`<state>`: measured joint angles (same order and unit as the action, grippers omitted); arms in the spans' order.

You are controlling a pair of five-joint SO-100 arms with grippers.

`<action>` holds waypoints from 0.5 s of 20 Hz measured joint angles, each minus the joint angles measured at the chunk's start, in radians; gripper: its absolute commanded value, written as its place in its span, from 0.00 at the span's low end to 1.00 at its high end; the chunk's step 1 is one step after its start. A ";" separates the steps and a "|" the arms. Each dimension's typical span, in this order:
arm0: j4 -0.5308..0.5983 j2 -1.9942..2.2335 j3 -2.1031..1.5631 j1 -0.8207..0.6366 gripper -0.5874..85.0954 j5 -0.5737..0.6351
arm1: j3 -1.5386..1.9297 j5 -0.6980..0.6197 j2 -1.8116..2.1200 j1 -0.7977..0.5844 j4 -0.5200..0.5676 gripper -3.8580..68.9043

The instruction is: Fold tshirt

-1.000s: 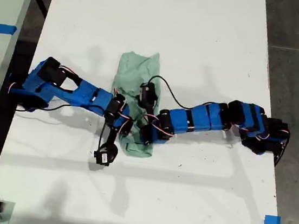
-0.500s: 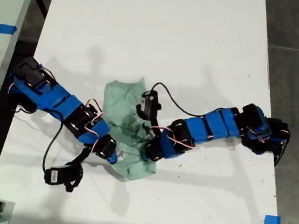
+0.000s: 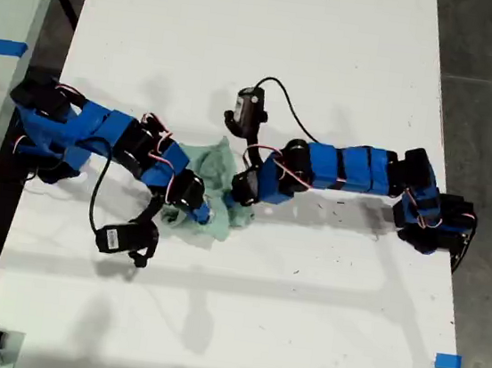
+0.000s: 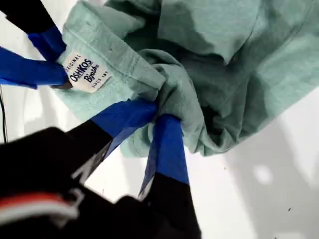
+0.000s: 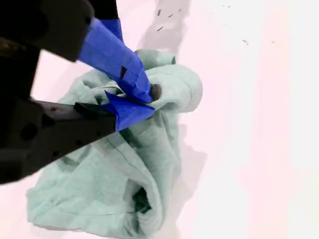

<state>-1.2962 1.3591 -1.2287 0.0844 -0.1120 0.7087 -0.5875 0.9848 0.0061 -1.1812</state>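
A second ago the pale mint-green cloth tshirt (image 3: 221,165) lay as a long folded strip down the middle of the white table (image 3: 301,316). Half a second ago it was a loose, wide crumple nearer the exterior view's bottom edge. Now it is a small tight wad, pulled further up the table, and both blue arms have swung with it so that their tips meet over it from the exterior view's left and right. I cannot tell from the wrist views which of those two arms is which.

A small white sewn-in label (image 4: 84,72) shows on a turned-over hem. It reads "ORIGINAL", then "OSHKOSH B'gosh", then "SINCE" and a year too small to make out.

My first gripper (image 4: 158,113) has its blue-taped jaws drawn narrow, pinching a twisted rope of the cloth where several folds gather. The other gripper's blue jaw tips sit right at the label's edge.

My second gripper (image 5: 137,102) is likewise nearly closed, clamped on a rolled rim of the tshirt with a sliver of white caught between the jaws. The rest of the cloth hangs away from it in a rumpled heap resting on the table.

Further off, a small square of blue tape (image 3: 447,361) sticks to the table near the exterior view's bottom right corner.
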 measured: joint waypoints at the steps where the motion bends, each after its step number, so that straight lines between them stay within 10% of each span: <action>1: 0.028 0.052 -0.077 -0.031 0.01 0.009 | 0.000 -0.012 0.000 -0.023 0.021 0.03; 4: 0.221 0.295 -0.433 -0.115 0.01 0.017 | 0.000 -0.028 0.000 -0.075 0.055 0.04; 7: 0.407 0.551 -0.793 -0.137 0.30 -0.002 | 0.000 -0.028 -0.002 -0.081 0.060 0.56; 10: 0.437 0.707 -0.974 -0.166 0.43 -0.072 | 0.003 -0.051 -0.002 -0.114 0.077 0.48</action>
<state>-0.8590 2.0663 -2.2028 -0.0813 -0.1841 0.7118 -0.6381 0.9833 -0.1074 -1.1045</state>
